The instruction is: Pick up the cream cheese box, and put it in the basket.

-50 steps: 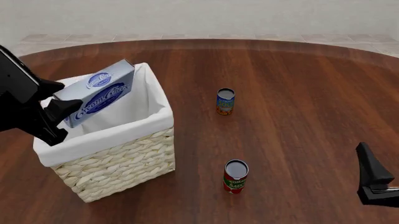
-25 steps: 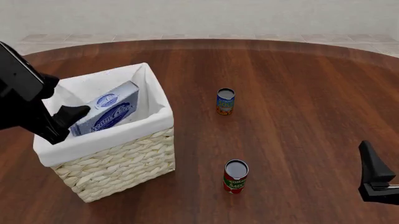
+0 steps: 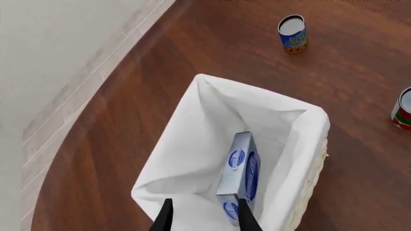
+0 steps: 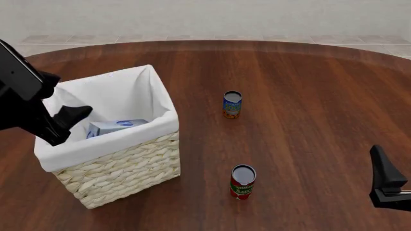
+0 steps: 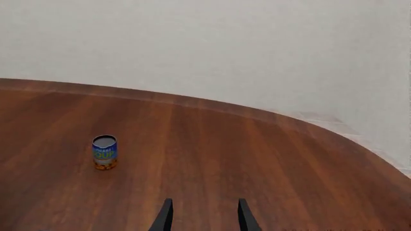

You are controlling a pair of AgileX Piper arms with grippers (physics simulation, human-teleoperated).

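The cream cheese box (image 4: 117,126) lies inside the basket (image 4: 115,161), low against the white liner; the left wrist view shows the box (image 3: 241,175) resting on its edge at the basket's bottom (image 3: 301,144). My left gripper (image 3: 204,219) is open and empty, held above the basket's left rim, and its fingers (image 4: 67,118) are apart from the box. My right gripper (image 5: 202,216) is open and empty, low at the front right of the table (image 4: 388,185), far from the basket.
A blue-labelled can (image 4: 232,104) stands mid-table to the right of the basket and also shows in the right wrist view (image 5: 105,152). A red tomato sauce can (image 4: 243,182) stands nearer the front. The pale wall runs along the table's far edge.
The cream cheese box has left my left gripper and dropped from above the rim down into the basket. My left gripper has opened. The right arm has hardly moved.
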